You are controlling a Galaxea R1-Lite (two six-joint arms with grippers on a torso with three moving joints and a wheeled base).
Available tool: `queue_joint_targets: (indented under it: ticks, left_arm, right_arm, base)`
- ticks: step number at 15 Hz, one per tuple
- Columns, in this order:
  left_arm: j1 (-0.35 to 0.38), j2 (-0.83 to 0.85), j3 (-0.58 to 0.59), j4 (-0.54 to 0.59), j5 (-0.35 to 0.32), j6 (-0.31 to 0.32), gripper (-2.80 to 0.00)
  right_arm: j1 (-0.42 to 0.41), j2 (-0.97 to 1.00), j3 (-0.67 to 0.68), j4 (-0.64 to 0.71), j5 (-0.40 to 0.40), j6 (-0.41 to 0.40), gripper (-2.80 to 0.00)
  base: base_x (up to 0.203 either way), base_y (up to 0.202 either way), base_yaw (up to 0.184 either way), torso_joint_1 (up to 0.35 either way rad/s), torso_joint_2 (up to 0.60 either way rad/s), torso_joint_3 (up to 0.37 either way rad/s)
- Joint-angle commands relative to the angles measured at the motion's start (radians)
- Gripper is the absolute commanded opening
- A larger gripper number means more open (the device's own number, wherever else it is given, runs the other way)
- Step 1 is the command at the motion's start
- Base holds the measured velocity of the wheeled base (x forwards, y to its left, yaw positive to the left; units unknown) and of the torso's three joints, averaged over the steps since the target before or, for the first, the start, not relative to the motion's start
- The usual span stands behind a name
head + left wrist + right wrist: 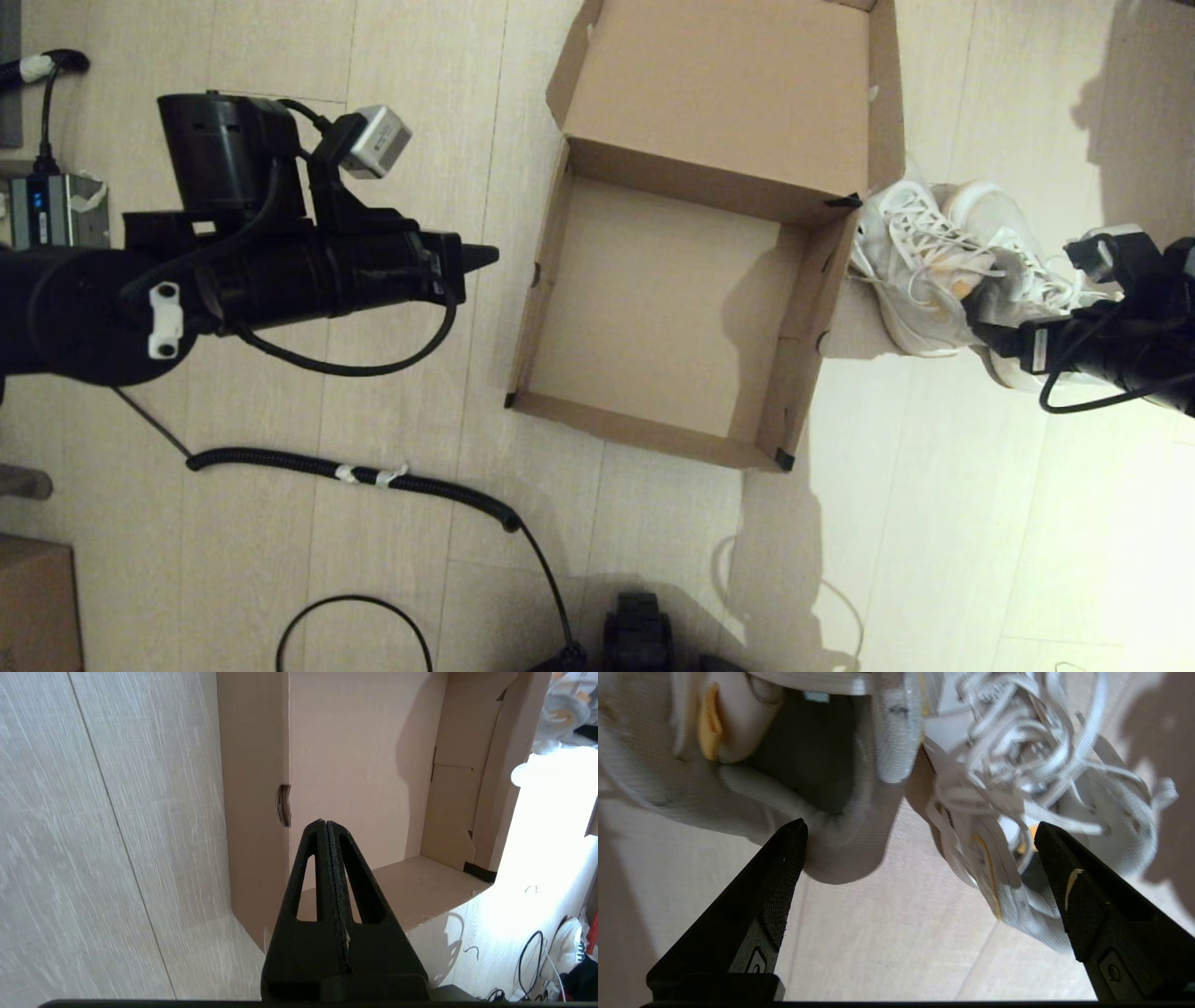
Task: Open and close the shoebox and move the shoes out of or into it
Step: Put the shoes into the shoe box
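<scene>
Right pincer (pixel 920 835) wide open, empty, at shoes (pixel 943 266) beside shoebox (pixel 541 308) (left pincer (pixel 327 828) closed).

The shoebox (pixel 653 308) lies on the floor (pixel 392 523). The shoes (pixel 943 266) stand just beside its right wall, outside it.
</scene>
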Motion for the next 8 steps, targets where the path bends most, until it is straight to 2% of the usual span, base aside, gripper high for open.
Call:
queue_joint_targets:
  ticks: [1, 3, 8]
  left_arm:
    - [0.003, 0.012, -0.017, 0.002, -0.007, 0.001, -2.80]
    - [0.003, 0.016, -0.026, 0.021, -0.007, 0.002, -2.80]
    - [0.003, 0.028, -0.058, 0.050, -0.013, 0.004, -2.80]
  right_arm:
    - [0.000, -0.007, 0.032, -0.015, -0.018, -0.012, 0.00]
    - [0.001, -0.036, 0.047, -0.023, -0.025, -0.059, 0.00]
    - [-0.001, -0.068, 0.080, -0.023, -0.027, -0.067, 0.00]
  base:
    - [0.000, 0.000, 0.000, 0.000, 0.00, 0.000]
    - [0.000, 0.000, 0.000, 0.000, 0.00, 0.000]
    - [0.000, 0.000, 0.000, 0.000, 0.00, 0.000]
